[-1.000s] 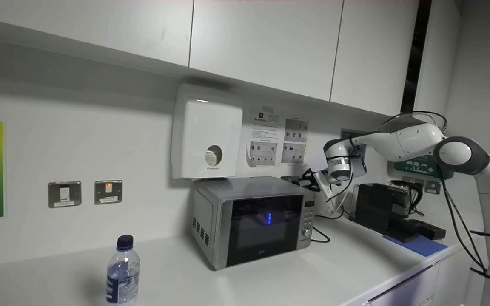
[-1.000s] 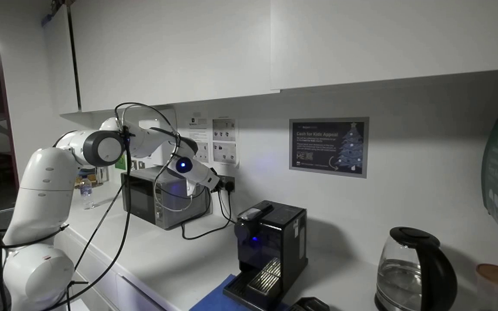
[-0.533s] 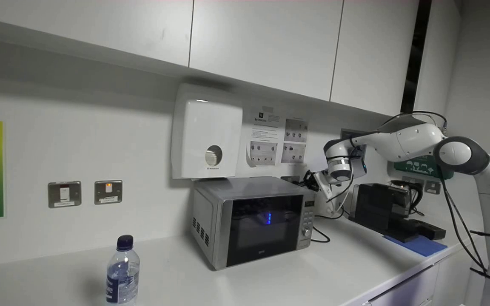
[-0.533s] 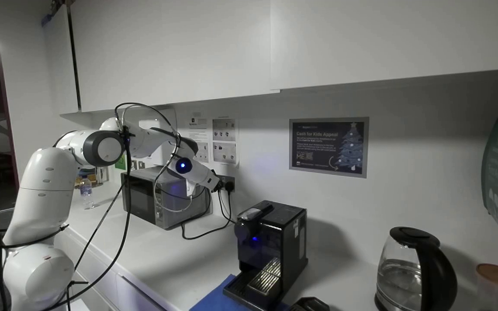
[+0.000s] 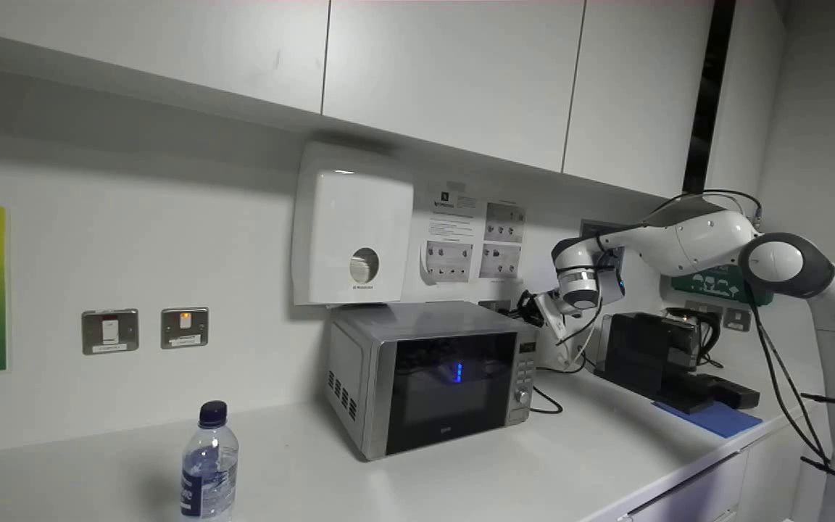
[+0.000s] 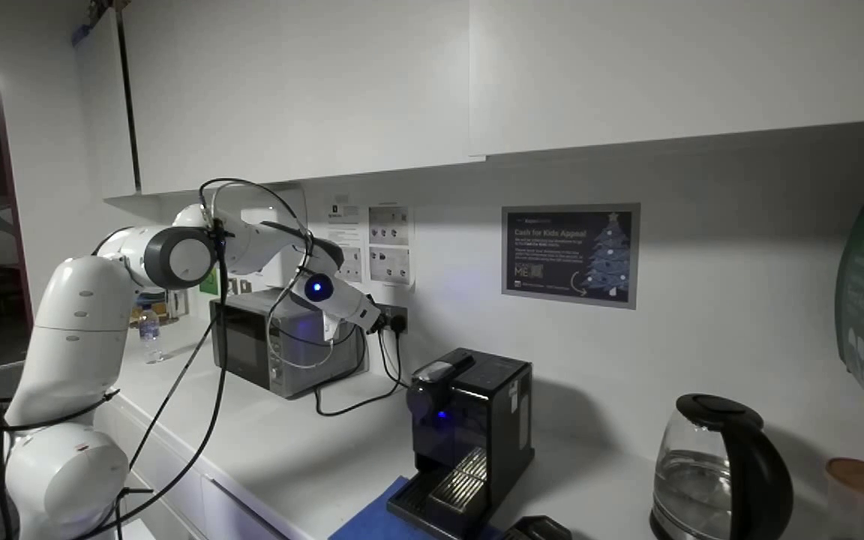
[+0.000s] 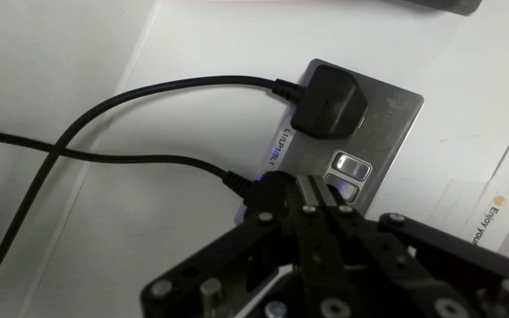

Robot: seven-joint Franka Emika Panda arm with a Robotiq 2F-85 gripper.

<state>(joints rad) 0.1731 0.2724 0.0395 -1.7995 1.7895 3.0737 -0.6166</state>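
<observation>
In the wrist view my gripper (image 7: 310, 177) is shut, its fingertips close together with nothing seen between them. They lie over a metal wall socket plate (image 7: 389, 106), beside the lower black plug (image 7: 265, 194) and the lower of two switches (image 7: 343, 187). Whether they touch either cannot be told. An upper black plug (image 7: 329, 104) sits farther along the plate, near the upper switch (image 7: 352, 167). In an exterior view the gripper (image 5: 515, 313) reaches towards the wall behind the right side of the silver microwave (image 5: 454, 391); elsewhere the arm's end (image 6: 376, 319) hides part of the socket.
Black cables (image 7: 184, 81) run from both plugs across the wall. A black coffee machine (image 6: 511, 420) stands on the counter, with a glass kettle (image 6: 694, 472) farther right. A water bottle (image 5: 211, 464) is left of the microwave. Wall cupboards (image 5: 454, 80) hang above.
The gripper's fingers, spread apart a second ago, have come together. The arm and the things around it look the same.
</observation>
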